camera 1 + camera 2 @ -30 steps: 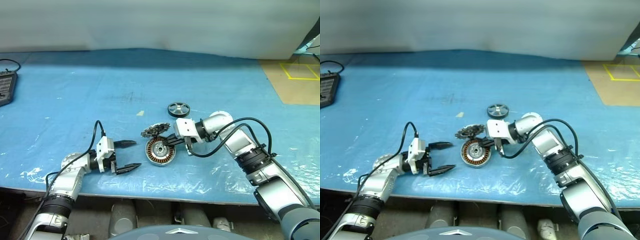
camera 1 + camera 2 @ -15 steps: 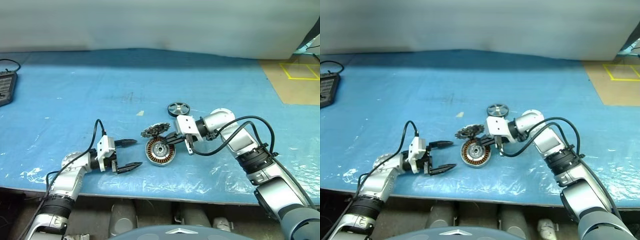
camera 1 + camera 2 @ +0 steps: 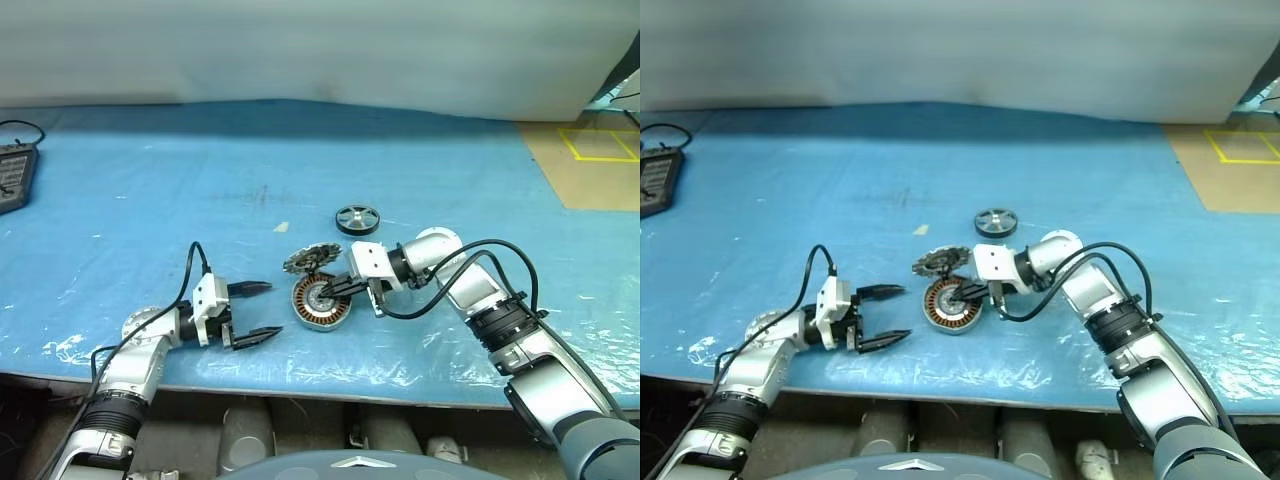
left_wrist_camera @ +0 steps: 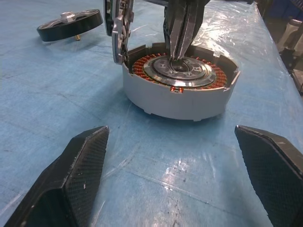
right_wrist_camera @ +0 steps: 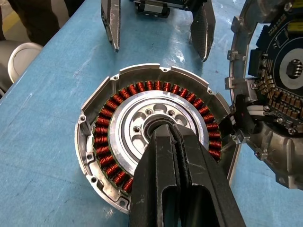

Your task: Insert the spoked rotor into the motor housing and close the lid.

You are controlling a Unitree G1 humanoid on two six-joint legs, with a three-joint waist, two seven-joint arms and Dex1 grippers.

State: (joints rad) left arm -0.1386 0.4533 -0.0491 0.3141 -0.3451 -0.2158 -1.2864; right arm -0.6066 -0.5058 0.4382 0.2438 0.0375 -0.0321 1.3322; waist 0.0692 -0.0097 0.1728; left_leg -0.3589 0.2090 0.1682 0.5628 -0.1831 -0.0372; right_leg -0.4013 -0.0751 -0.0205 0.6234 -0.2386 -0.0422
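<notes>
The motor housing (image 3: 320, 303) sits open near the table's front, with copper windings ringing its silver hub (image 5: 135, 127). Its toothed lid (image 3: 311, 260) stands tilted up on the far edge, still joined to it, inner side showing (image 5: 279, 94). The spoked rotor (image 3: 357, 218) lies flat on the blue cover behind the housing, apart from both grippers. My right gripper (image 3: 327, 292) is shut with nothing in it, and its tips (image 5: 165, 132) press together at the centre of the hub. My left gripper (image 3: 260, 311) rests open, aimed at the housing, its fingers (image 4: 71, 179) wide apart and empty.
A blue plastic-covered table (image 3: 150, 200) carries everything. A dark device (image 3: 12, 175) with a cable lies at its far left edge. A small tape scrap (image 3: 282, 227) lies behind the lid. The front edge (image 3: 300, 392) runs close below both arms.
</notes>
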